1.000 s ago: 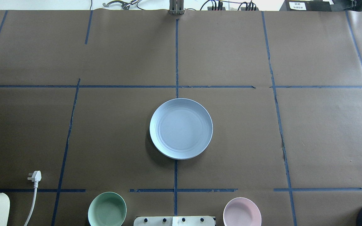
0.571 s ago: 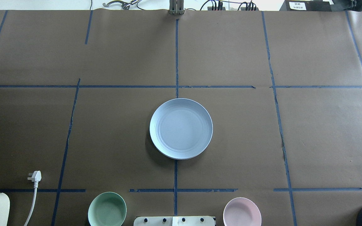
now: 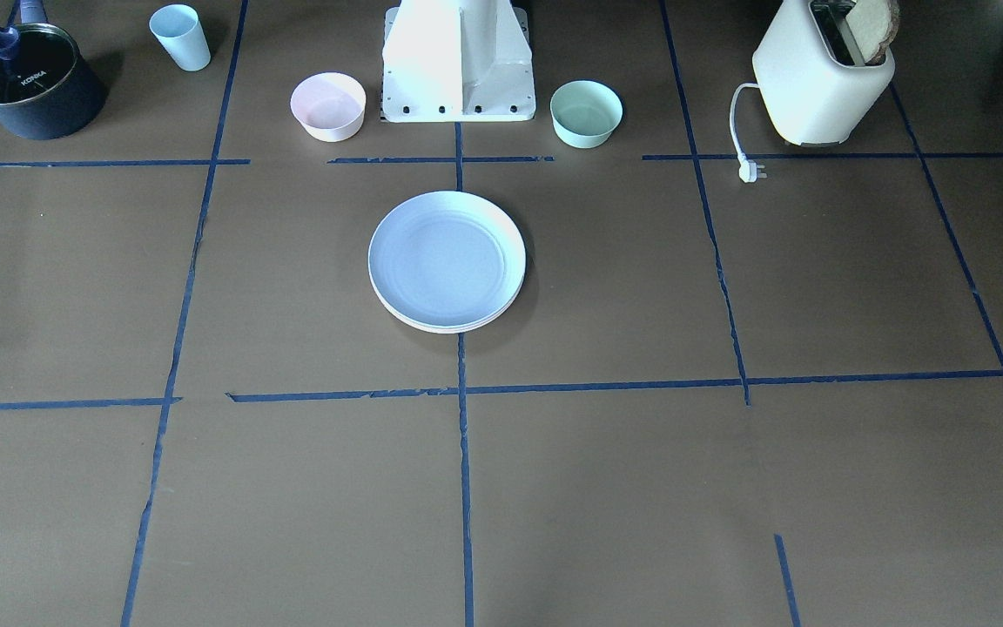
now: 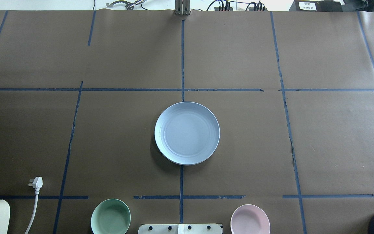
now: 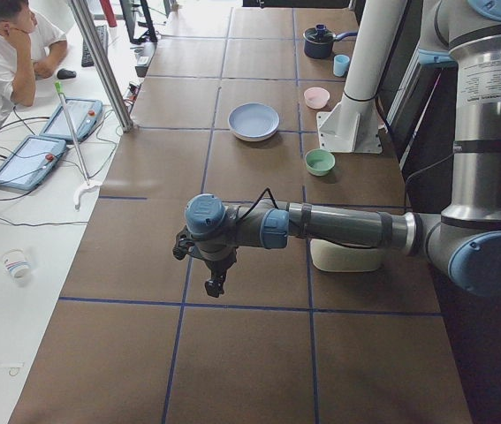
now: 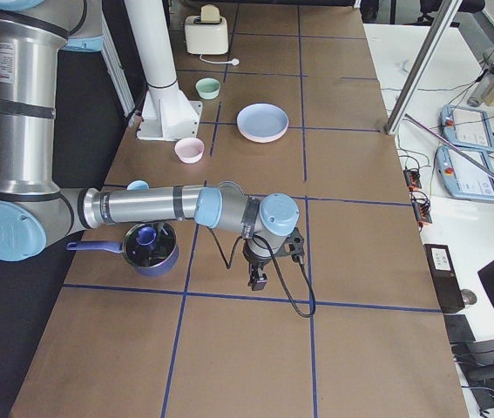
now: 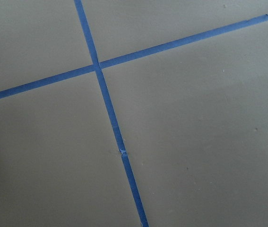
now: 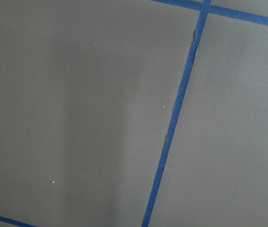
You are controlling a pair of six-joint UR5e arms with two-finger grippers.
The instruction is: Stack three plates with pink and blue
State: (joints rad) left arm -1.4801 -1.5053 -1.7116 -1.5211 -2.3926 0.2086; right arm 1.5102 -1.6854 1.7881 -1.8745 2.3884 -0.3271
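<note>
Lining table (image 4: pixel 336 146): brown paper (image 4: pixel 125 52), blue tape (image 4: pixel 182 58); plates (image 4: pixel 187 133) central.

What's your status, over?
Left gripper and right gripper away at table ends, state unclear. Plate stack centred, blue on top. Green bowl, pink bowl well aside.

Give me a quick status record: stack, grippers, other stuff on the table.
stack: blue plate on top, table centre; pale rims show beneath, count unclear
left gripper: hangs over bare table, far from the stack; open or shut unclear
right gripper: same, at the other end
bowls: green bowl and pink bowl, either side of the base
other: toaster, pot, cup
</note>
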